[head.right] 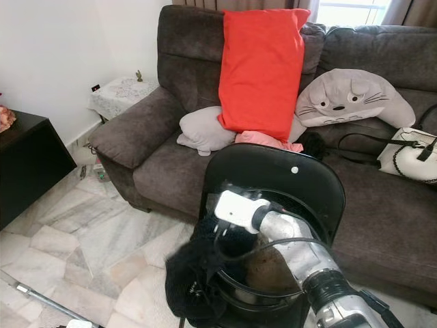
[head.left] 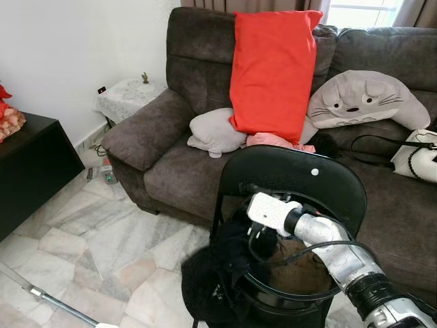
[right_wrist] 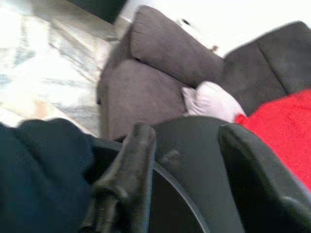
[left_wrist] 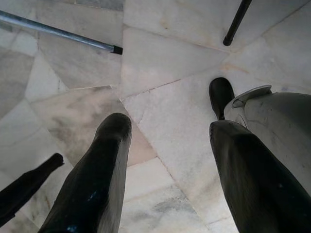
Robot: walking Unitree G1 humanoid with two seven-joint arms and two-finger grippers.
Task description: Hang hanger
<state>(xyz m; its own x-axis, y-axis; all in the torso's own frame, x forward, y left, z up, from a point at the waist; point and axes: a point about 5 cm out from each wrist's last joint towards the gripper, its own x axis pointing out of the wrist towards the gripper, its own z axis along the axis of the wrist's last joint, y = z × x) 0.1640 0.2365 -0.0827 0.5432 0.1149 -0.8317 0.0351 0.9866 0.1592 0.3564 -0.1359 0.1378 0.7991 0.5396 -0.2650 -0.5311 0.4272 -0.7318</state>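
Note:
A black folding chair stands in front of the sofa, its backrest toward the sofa. A black garment hangs over the rim of a black tub on its seat and a brown cloth lies in the tub. My right arm reaches in over the seat, its white wrist just below the backrest. In the right wrist view my right gripper is open, its fingers over the dark garment and pointing at the backrest. I cannot make out a hanger among the dark cloth. My left gripper hangs open above the marble floor.
A brown sofa holds a red pillow, a grey pillow, a grey plush cushion and a white bag. A black cabinet stands at the left. A metal pole lies on the floor.

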